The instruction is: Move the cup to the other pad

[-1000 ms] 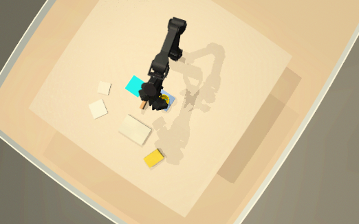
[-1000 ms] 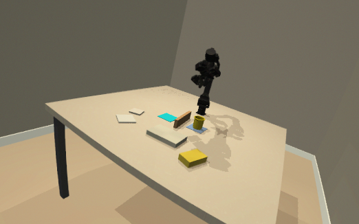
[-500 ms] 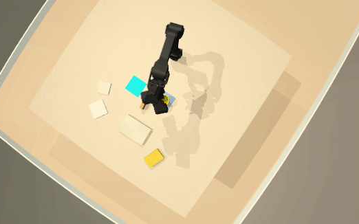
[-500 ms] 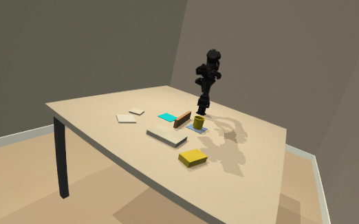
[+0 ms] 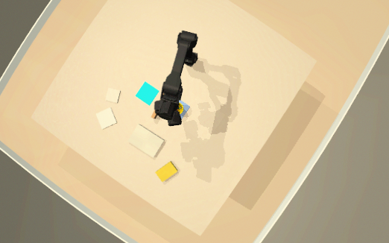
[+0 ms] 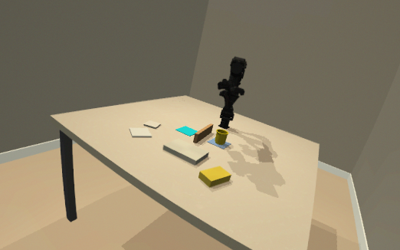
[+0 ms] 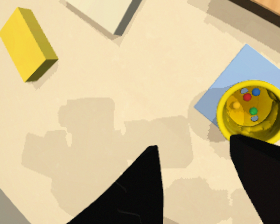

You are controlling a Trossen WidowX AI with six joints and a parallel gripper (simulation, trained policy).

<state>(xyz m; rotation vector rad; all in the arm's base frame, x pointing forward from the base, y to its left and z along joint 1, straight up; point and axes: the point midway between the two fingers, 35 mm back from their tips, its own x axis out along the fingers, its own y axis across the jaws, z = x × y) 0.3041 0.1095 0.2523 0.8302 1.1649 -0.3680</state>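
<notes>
The yellow cup [image 5: 180,108] [image 6: 221,137] [image 7: 221,116] stands upright on the blue pad [image 5: 186,107] [image 6: 212,143] [image 7: 236,70]. Several marbles [image 7: 254,111] lie inside it in the wrist view. The cyan pad [image 5: 147,93] [image 6: 186,130] is bare, on the other side of the barrier. My gripper [image 7: 194,149] is partly open, with nothing between its fingers. It hangs above the table beside the cup; in the wrist view the right fingertip overlaps the cup's near rim. Whether they touch cannot be told. In the top view the arm hides part of the cup.
An upright orange-brown barrier [image 5: 153,115] [image 6: 204,133] [image 7: 276,7] stands between the pads. A large cream block [image 5: 146,141] [image 6: 185,151] [image 7: 103,12] and a yellow block [image 5: 166,171] [image 6: 214,175] [image 7: 26,45] lie nearby. Two cream tiles [image 5: 106,118] [image 6: 140,133] lie beyond the cyan pad.
</notes>
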